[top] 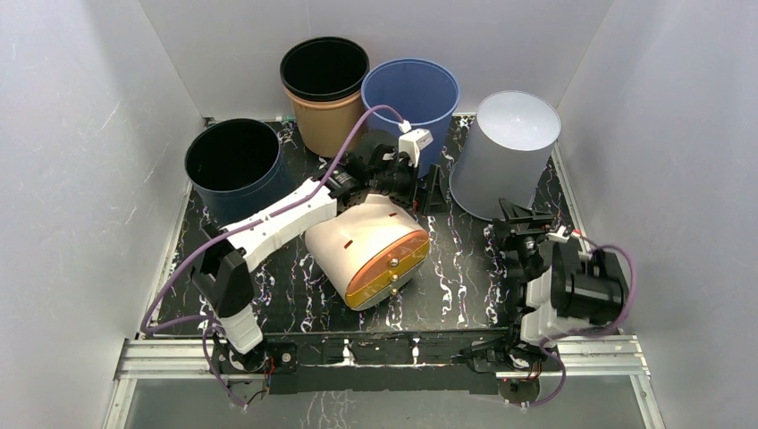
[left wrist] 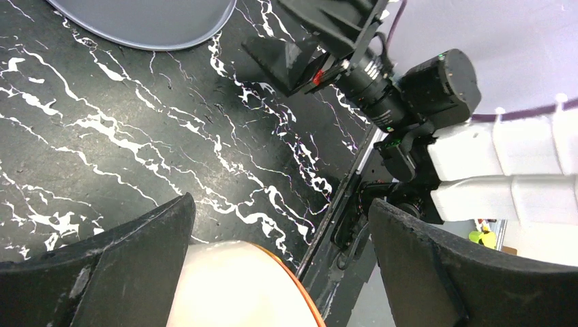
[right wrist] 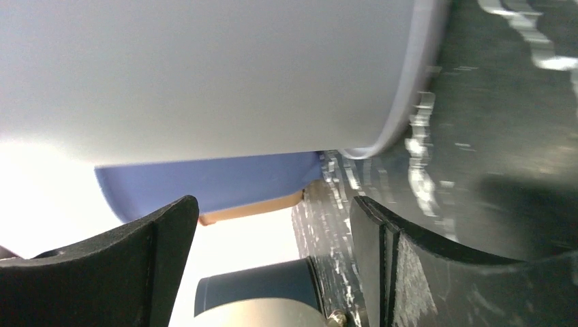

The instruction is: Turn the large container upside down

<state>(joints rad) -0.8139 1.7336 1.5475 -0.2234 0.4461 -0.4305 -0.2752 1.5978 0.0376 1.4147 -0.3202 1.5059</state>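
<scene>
Marbled table (top: 465, 268): toppled cream bin (top: 357, 246), navy bin (top: 255, 192), tan bin (top: 326, 121), blue bin (top: 425, 103), inverted grey bin (top: 501, 156)

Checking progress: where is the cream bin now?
In the top view, the cream bin lies tipped at mid-table, just beside the left end effector, in front of the blue bin.

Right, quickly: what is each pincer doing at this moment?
Left pincer: open, straddling the edge of the cream container.
Right pincer: open, holding nothing, near the upturned grey bin.
</scene>
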